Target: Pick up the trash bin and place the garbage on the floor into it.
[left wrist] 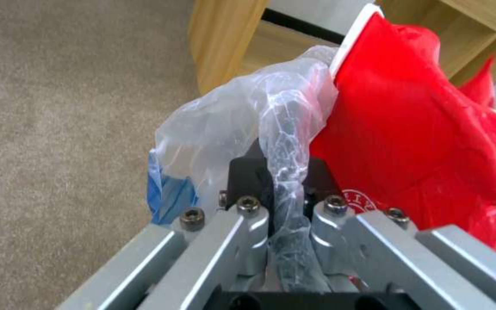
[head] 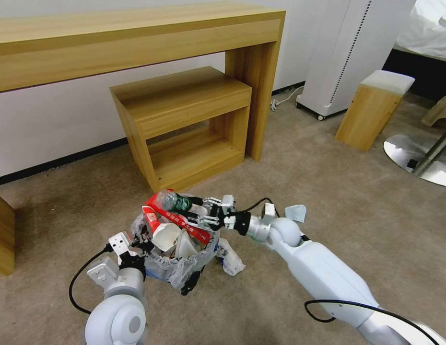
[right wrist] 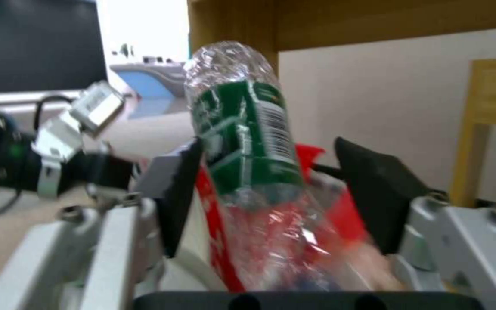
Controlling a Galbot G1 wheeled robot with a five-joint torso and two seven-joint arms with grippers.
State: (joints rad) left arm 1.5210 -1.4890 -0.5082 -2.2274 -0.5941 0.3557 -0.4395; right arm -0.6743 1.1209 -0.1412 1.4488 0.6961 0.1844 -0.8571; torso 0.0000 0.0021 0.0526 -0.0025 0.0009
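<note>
Left claw (left wrist: 285, 206): pinched shut on the trash bin (head: 177, 268) liner rim, steadying it on the floor (head: 304, 163).
Right claw (right wrist: 282, 193): spread wide over the bin; green-labelled bottle (right wrist: 248, 129) sits loose between its fingers, apparently being dropped in.
Bin: heaped with garbage.

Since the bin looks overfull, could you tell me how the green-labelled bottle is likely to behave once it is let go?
The bottle looks empty and crinkled, so probably light. It is round, between the right gripper's open fingers, so it may roll. It sits atop heaped litter in the trash bin, so it could slide off.
</note>
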